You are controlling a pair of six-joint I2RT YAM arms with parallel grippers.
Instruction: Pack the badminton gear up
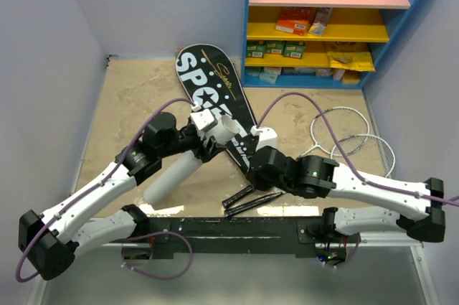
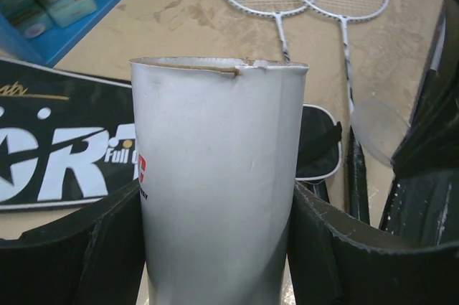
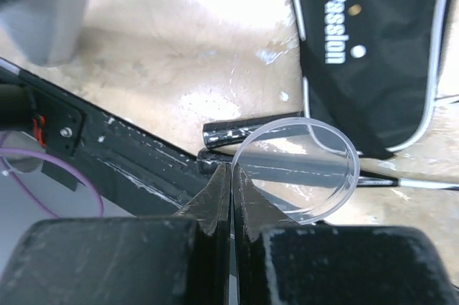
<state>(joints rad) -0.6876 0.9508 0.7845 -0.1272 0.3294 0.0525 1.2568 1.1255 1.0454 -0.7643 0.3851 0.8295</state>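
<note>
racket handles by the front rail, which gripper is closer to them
Right. The right gripper hangs close above the racket handles, pinching a clear lid. The left gripper is farther away, shut on the white tube.

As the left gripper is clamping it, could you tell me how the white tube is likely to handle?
The white tube looks hollow and thin-walled, its rim nicked, so it is probably light and could dent under a hard squeeze from the left gripper. Being round, it would likely roll if laid down.
</note>
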